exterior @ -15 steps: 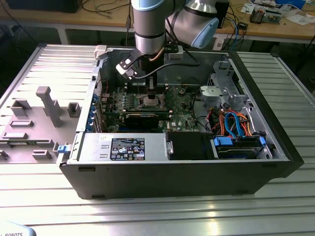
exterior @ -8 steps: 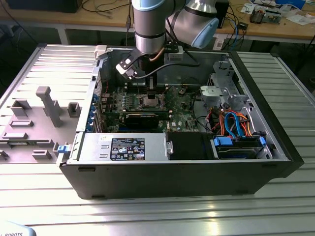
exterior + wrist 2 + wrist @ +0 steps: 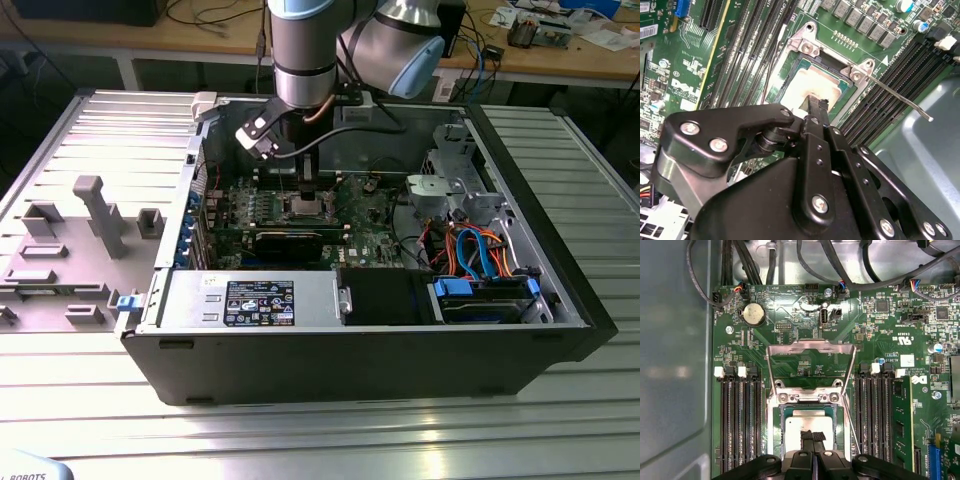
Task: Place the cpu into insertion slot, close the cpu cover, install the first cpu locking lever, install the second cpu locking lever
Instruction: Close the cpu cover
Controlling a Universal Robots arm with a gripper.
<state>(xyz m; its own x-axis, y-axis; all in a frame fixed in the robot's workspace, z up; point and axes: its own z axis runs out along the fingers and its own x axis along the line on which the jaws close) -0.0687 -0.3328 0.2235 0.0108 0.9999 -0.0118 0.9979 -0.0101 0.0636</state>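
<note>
1. Black pincer (image 3: 812, 436), closest under both wrist cameras, was clenched, its fingertips (image 3: 806, 436) pressed together and gripping nothing.
2. Its tips hung directly over the cpu (image 3: 796, 430), which lay flat in the insertion slot (image 3: 773, 432). Whether they touched the chip could not be told.
3. The cpu cover (image 3: 811, 346) stood swung up off the chip, hinged at the slot's edge.
4. One thin locking lever (image 3: 901, 98) jutted free beside the slot.
5. The open computer case (image 3: 350, 365) sat on the ribbed metal bench (image 3: 300, 440).
</note>
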